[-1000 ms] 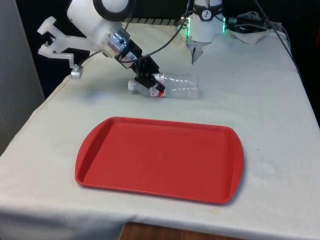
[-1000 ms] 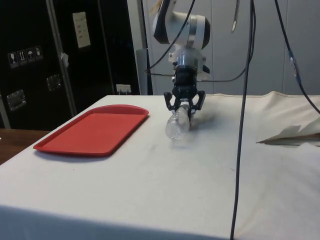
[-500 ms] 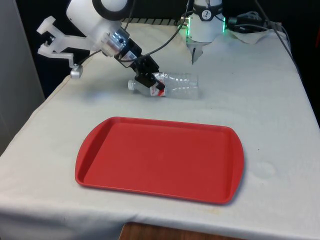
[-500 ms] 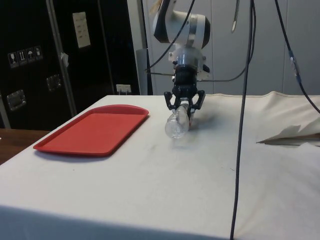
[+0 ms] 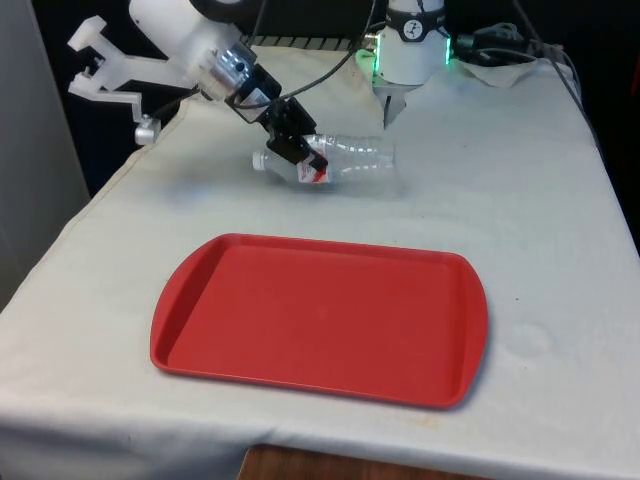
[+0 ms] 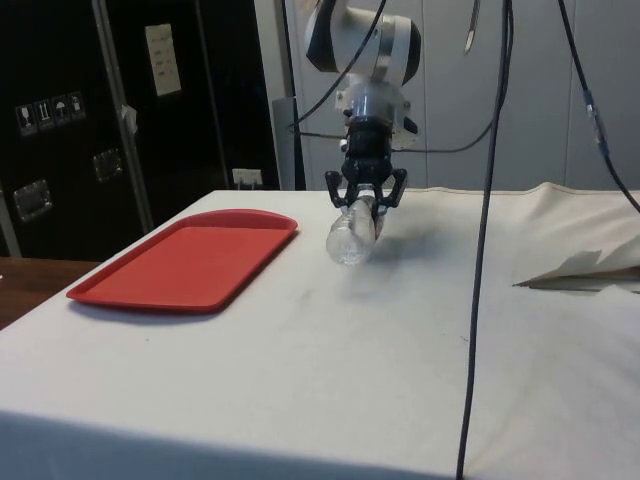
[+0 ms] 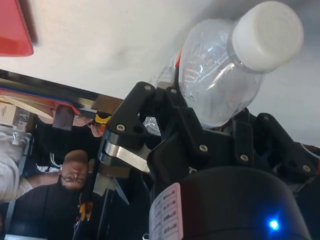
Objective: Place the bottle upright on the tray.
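Observation:
A clear plastic bottle (image 5: 345,162) with a white cap and a red label lies nearly level, lifted a little off the white cloth beyond the tray's far edge. My gripper (image 5: 292,146) is shut on its neck end, the cap (image 5: 259,160) pointing to the front view's left. From the side the bottle (image 6: 350,238) hangs bottom-forward below the gripper (image 6: 365,201), with its shadow on the cloth. In the wrist view the bottle (image 7: 220,87) and its white cap (image 7: 267,35) jut out past the fingers (image 7: 145,120). The red tray (image 5: 320,318) lies flat with nothing on it, nearer the table's front edge.
The red tray (image 6: 188,258) is to the bottle's left in the side view. Black cables (image 6: 485,200) hang down over the table's right part in that view. A person (image 7: 65,175) shows beyond the table's edge in the wrist view. Crumpled cloth (image 5: 500,55) lies at the far end.
The gripper has risen with the bottle: the bottle has come up off the cloth and shifted slightly away from the tray. The tray has not moved.

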Available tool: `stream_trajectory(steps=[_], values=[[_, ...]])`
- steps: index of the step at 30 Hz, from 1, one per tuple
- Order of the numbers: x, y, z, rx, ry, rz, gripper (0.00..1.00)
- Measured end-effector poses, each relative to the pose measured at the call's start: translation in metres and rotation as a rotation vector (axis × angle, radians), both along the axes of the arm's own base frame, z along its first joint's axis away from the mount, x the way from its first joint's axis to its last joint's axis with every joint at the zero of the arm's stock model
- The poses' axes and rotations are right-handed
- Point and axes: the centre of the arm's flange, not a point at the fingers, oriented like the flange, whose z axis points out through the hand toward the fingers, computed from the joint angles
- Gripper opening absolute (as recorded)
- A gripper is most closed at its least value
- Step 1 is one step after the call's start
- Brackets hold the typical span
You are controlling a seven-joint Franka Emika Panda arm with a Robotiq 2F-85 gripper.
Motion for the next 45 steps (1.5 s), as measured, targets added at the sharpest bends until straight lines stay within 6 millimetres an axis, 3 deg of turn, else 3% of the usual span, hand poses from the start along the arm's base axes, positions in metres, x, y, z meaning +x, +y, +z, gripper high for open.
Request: stream_trajectory(steps=[19,34,45], values=[[0.000,0.008,0.051,0.059,-0.031,-0.008,0.34],[0.013,0.011,0.068,0.053,-0.036,-0.005,0.34],[0.018,0.011,0.109,0.041,-0.043,-0.003,0.34]])
